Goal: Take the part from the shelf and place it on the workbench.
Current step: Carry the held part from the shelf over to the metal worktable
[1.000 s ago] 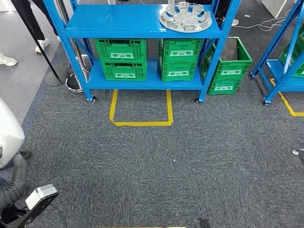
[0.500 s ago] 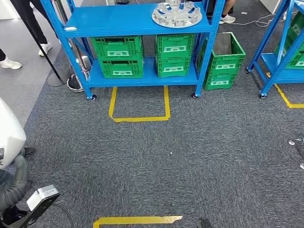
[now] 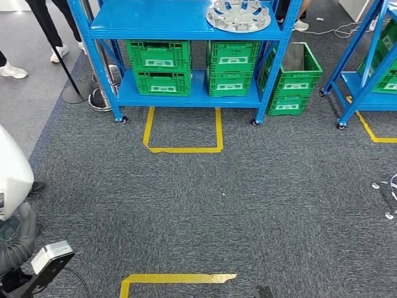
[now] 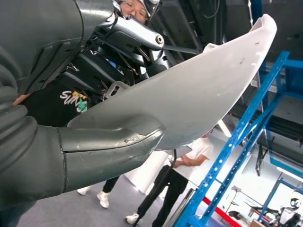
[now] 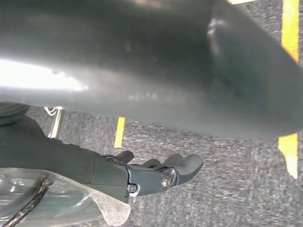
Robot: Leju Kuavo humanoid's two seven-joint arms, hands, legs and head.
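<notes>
Pretty clearly a warehouse or factory demo floor: blue steel shelf racks on casters (image 3: 187, 22), stacked green plastic crates (image 3: 159, 67), yellow tape boxes (image 3: 183, 130) marked on grey carpet (image 3: 234, 205).

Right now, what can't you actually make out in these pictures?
- Silver wheel-cover part on the blue shelf: head view, far rim cut by the picture's edge.
- Green crates: labels too small to read.
- Left hand: left wrist view, fingers partly hidden behind the white panel.
- Right hand: right wrist view, partly covered by a blurred dark shape.

Part (image 3: 238, 14) on shelf (image 3: 149, 18), crates (image 3: 159, 67) underneath.
</notes>
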